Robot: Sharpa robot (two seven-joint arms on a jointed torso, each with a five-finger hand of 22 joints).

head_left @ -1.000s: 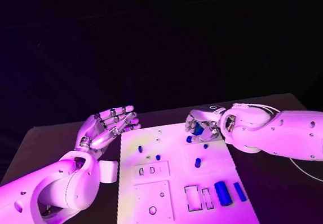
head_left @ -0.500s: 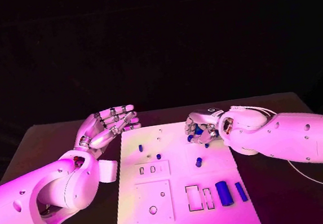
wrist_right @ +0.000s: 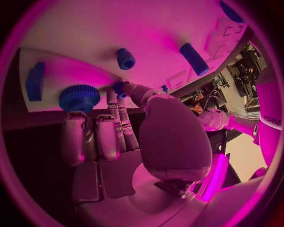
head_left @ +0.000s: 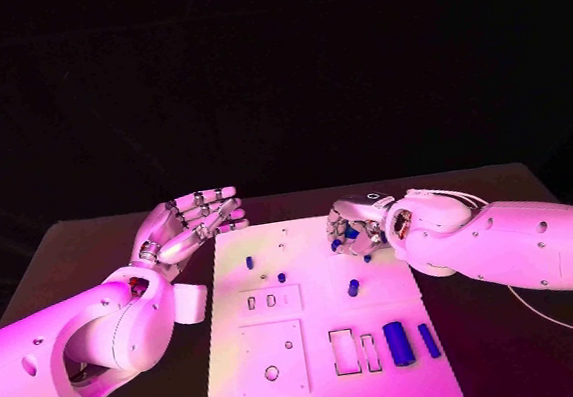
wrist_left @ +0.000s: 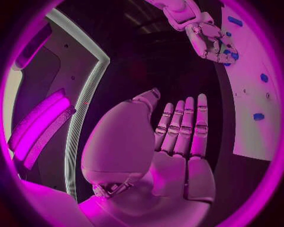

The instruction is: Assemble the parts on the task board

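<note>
The right hand [head_left: 353,226] is pinching a small blue part [wrist_right: 120,88] between its fingertips over the task board [head_left: 331,394], toward two o'clock. The left hand [head_left: 188,225] is hovering off the board's ten o'clock corner, fingers spread, holding nothing.

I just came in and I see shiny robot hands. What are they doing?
The robot is putting small blue parts on a white task board. Its right hand is over the board's far right corner, pinching a small blue part in its fingertips. Its left hand is raised beside the board, open and holding nothing. Other blue parts lie on the board.
</note>
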